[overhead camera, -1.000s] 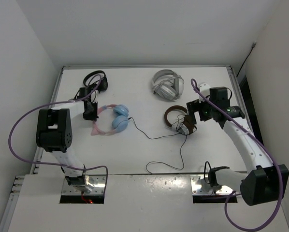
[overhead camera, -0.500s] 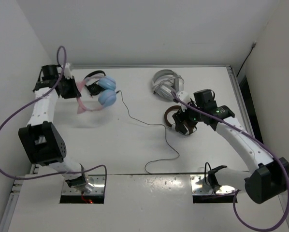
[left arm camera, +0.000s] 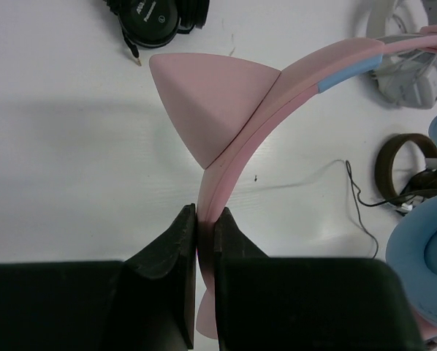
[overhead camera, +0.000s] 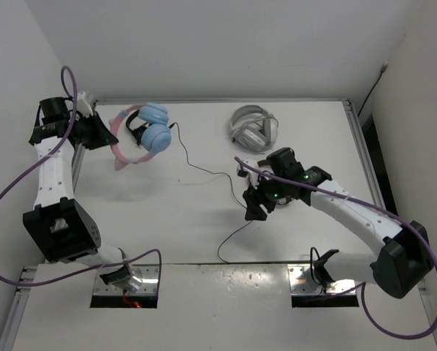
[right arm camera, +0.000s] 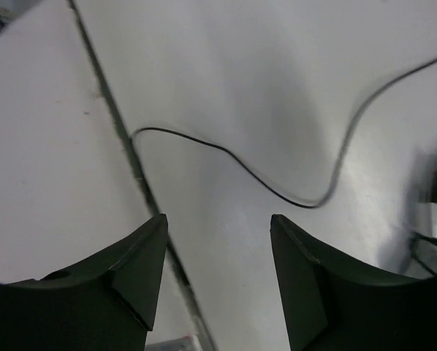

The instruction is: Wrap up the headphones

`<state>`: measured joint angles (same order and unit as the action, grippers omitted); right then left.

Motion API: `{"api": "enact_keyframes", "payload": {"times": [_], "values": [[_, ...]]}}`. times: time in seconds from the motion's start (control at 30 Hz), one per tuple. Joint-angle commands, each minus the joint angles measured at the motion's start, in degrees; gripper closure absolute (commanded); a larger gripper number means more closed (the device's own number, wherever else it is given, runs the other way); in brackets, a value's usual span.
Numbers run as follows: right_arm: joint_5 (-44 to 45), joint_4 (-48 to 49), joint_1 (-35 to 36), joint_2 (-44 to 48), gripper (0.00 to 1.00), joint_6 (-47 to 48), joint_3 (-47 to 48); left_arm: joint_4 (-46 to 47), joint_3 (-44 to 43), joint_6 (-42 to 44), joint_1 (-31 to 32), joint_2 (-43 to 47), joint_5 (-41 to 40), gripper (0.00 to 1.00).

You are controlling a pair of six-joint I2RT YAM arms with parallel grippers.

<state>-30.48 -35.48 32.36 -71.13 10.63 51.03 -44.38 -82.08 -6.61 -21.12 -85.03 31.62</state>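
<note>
Far left, top view: left gripper (overhead camera: 101, 131) at the table's (overhead camera: 321, 131) far left corner, fingers (left arm camera: 176, 248) pressed together on the pink headband of the headphones (overhead camera: 142, 135). In the left wrist view, headband pinched edge-on between the two pads, just below a pink cat-ear tab; light-blue ear cup at the right edge of that view. Headphones held up off the surface, light-blue ear cups side by side and facing the camera, directly over the small black pair (left arm camera: 156, 18), which lies flat on the table.

Centre: thin black cable (overhead camera: 204, 172) hanging from the ear cups, trailing rightward and toward the near edge across the white tabletop, slack, in loose bends, ending near the seam at the front.

Right of centre: right gripper (overhead camera: 253, 208) pointing down over the cable's middle stretch. Jaws spread apart with nothing between them; in the right wrist view, a curve of cable on the surface beyond the two fingers. Contact with the cable: cannot tell.

Behind the right arm: brown pair (left arm camera: 397, 164), mostly hidden in the top view. Far right of the back row: grey-white pair (overhead camera: 253, 128), flat on the table, well apart from both grippers.
</note>
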Motion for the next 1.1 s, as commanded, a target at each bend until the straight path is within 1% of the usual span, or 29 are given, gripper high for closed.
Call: {"api": "enact_keyframes", "payload": {"times": [0.0, 0.03, 0.07, 0.13, 0.17, 0.23, 0.27, 0.3, 0.37, 0.4, 0.43, 0.5, 0.67, 0.83, 0.93, 1.07], "values": [[-7.73, 4.62, 1.74, -2.33, 0.42, -8.83, -1.10, 2.02, -4.40, -5.69, -1.38, 0.66, 6.09, 1.00], [-7.75, 5.85, 1.74, -2.87, 0.44, -11.66, -1.89, 2.71, -5.18, -6.82, -1.90, 0.66, 6.09, 1.00], [-8.27, 7.17, 1.74, -3.39, 0.48, -16.65, -2.50, 3.24, -5.19, -7.44, -1.90, 1.36, 6.09, 1.00], [-8.28, 10.95, 1.74, -3.40, 0.47, -20.46, -3.65, 4.30, -5.19, -8.67, -1.90, 2.23, 6.09, 1.00], [-4.54, 11.83, 1.74, -3.92, 0.44, -23.26, -4.35, 4.91, -5.19, -8.68, -1.90, 2.94, 6.09, 1.00], [-1.00, 14.30, 1.22, -4.97, 0.43, -24.26, -4.36, 4.92, -4.66, -8.68, -1.90, 3.47, 7.31, 1.00], [4.50, 14.30, 0.61, -5.68, 0.40, -24.26, -2.70, 4.92, -3.97, -8.68, -1.90, 3.47, 7.84, 1.00], [7.86, 16.04, 0.60, -6.47, 0.40, -25.13, -1.82, 4.92, -3.96, -8.68, -1.90, 3.47, 8.46, 1.00], [12.26, 16.76, -0.18, -9.71, 0.38, -25.14, 0.29, 4.92, -3.44, -7.63, -1.90, 4.00, 9.69, 1.00], [13.07, 18.16, -0.19, -10.86, 0.38, -25.14, 1.96, 4.92, -3.43, -7.63, -1.90, 4.00, 9.69, 1.00], [16.12, 19.30, -0.19, -13.04, 0.38, -24.61, 2.49, 4.92, -3.43, -7.63, -1.90, 4.52, 9.69, 1.00], [16.77, 23.24, -0.19, -15.95, 0.37, -24.61, 3.11, 4.92, -3.43, -7.01, -1.90, 4.53, 10.21, 1.00], [16.24, 27.21, 1.47, -20.00, 0.37, -24.61, 3.82, 3.69, -3.96, -5.96, -1.90, 4.53, 10.75, 1.00], [15.27, 27.40, 1.48, -21.85, 0.37, -24.00, 3.82, 3.69, -3.96, -5.96, -1.90, 4.53, 10.75, 1.00], [14.66, 28.01, 0.95, -21.85, 0.37, -23.99, 1.72, 3.69, -3.96, -5.96, -2.42, 4.53, 10.75, 1.00], [15.88, 29.16, 2.36, -22.99, 0.37, -23.99, 1.09, 3.69, -4.66, -7.27, -2.95, 3.39, 13.73, 1.00]]}}
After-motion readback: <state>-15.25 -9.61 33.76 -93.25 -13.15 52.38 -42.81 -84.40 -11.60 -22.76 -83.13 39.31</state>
